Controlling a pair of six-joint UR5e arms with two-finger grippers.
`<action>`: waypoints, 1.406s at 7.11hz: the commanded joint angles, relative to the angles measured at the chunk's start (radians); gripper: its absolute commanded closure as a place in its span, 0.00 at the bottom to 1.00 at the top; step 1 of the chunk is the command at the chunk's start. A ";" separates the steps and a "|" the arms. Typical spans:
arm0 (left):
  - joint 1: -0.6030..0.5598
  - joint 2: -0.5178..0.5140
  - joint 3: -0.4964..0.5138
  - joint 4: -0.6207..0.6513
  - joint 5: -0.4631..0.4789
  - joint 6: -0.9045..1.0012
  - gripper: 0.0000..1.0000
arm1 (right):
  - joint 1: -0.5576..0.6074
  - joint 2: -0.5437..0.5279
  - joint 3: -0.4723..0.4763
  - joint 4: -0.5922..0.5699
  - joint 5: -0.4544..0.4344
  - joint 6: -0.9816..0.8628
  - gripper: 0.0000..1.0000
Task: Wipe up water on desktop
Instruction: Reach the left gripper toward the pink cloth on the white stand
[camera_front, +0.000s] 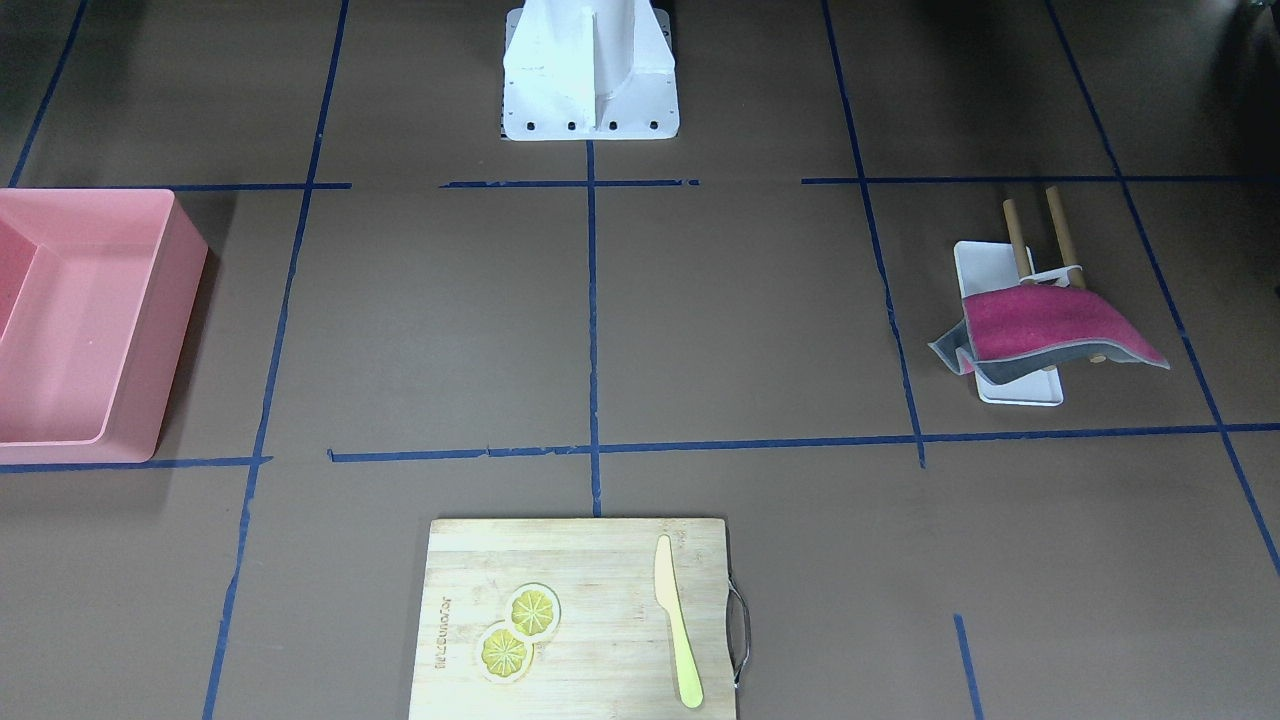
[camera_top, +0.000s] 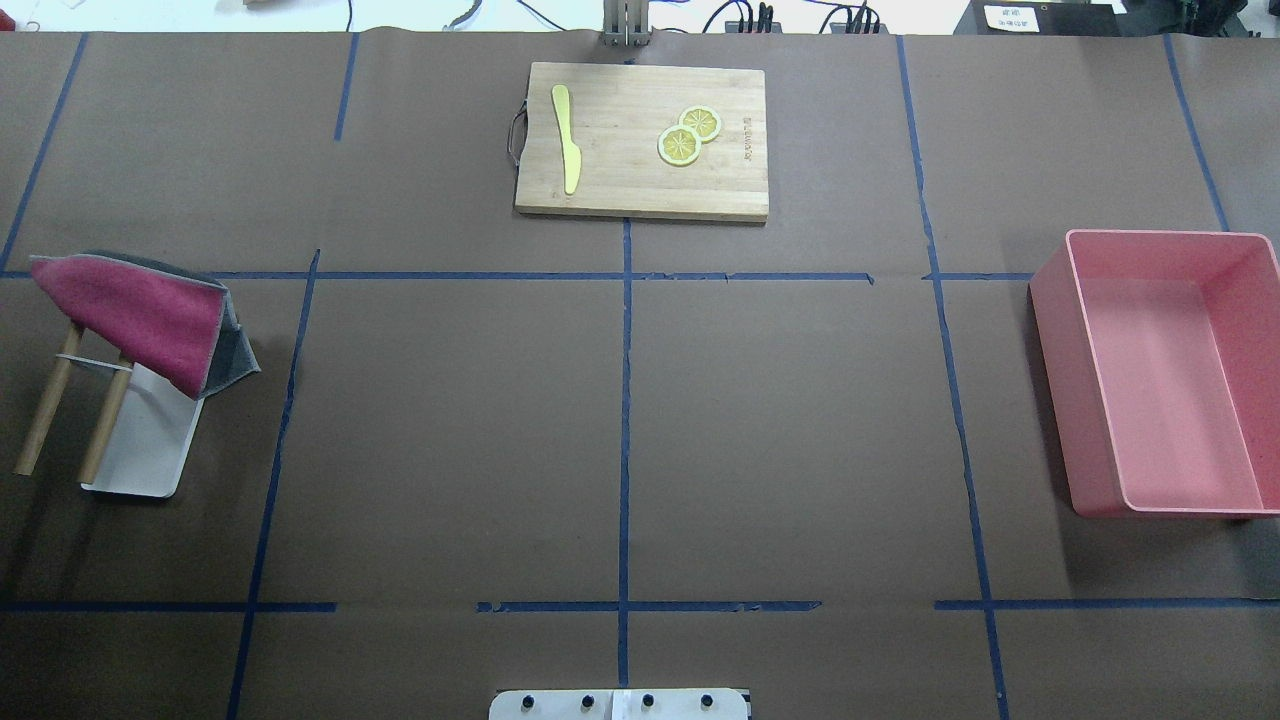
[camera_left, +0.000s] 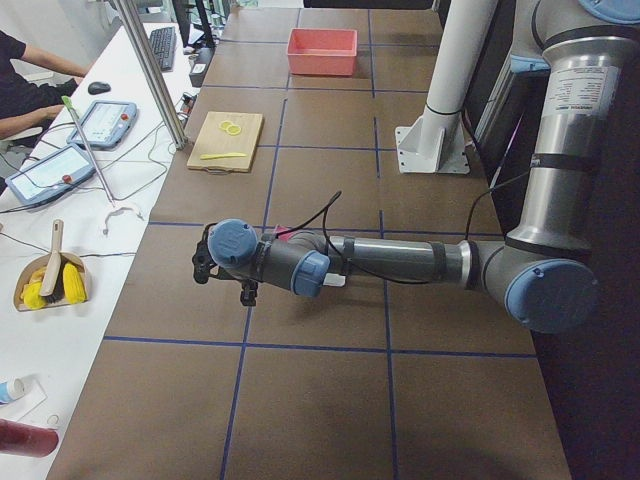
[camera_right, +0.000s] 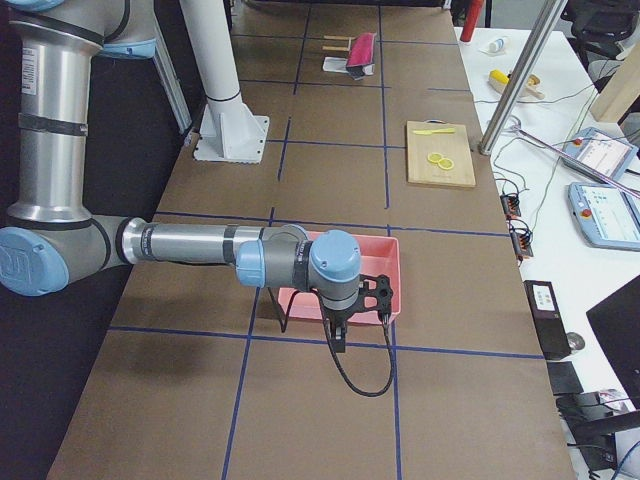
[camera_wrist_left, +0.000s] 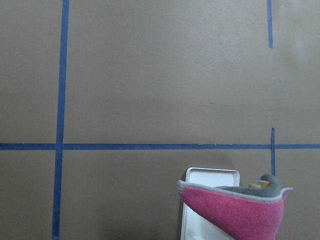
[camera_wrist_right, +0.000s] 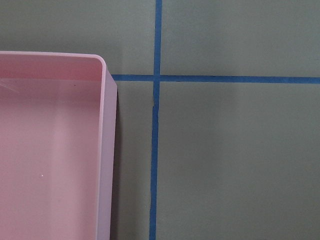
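Note:
The desktop (camera_top: 780, 400) is dark brown, marked into rectangles by blue tape; no water shows on it in any view. A pink and grey cloth (camera_top: 140, 310) hangs over a small wooden rack (camera_top: 45, 415) above a white tray (camera_top: 150, 445) at the robot's far left. The cloth also shows in the front-facing view (camera_front: 1050, 325) and low in the left wrist view (camera_wrist_left: 240, 212). My left gripper (camera_left: 203, 268) hovers above the cloth; it shows only in the left side view, and it is open. My right gripper (camera_right: 376, 292) hovers by the pink bin; it is open.
A pink bin (camera_top: 1170, 380) stands at the robot's right; its corner shows in the right wrist view (camera_wrist_right: 50, 150). A bamboo cutting board (camera_top: 640, 140) at the far edge carries a yellow knife (camera_top: 566, 150) and two lemon slices (camera_top: 688, 138). The robot's white base (camera_front: 590, 75) stands at the near edge.

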 joint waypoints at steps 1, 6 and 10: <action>0.061 0.000 0.080 -0.220 -0.003 -0.219 0.00 | 0.000 0.001 0.018 0.000 0.003 0.002 0.00; 0.120 -0.001 0.111 -0.383 0.000 -0.549 0.00 | 0.000 -0.001 0.067 -0.002 -0.002 0.002 0.00; 0.155 -0.007 0.107 -0.569 0.009 -0.821 0.00 | 0.000 0.014 0.067 -0.003 -0.007 0.002 0.00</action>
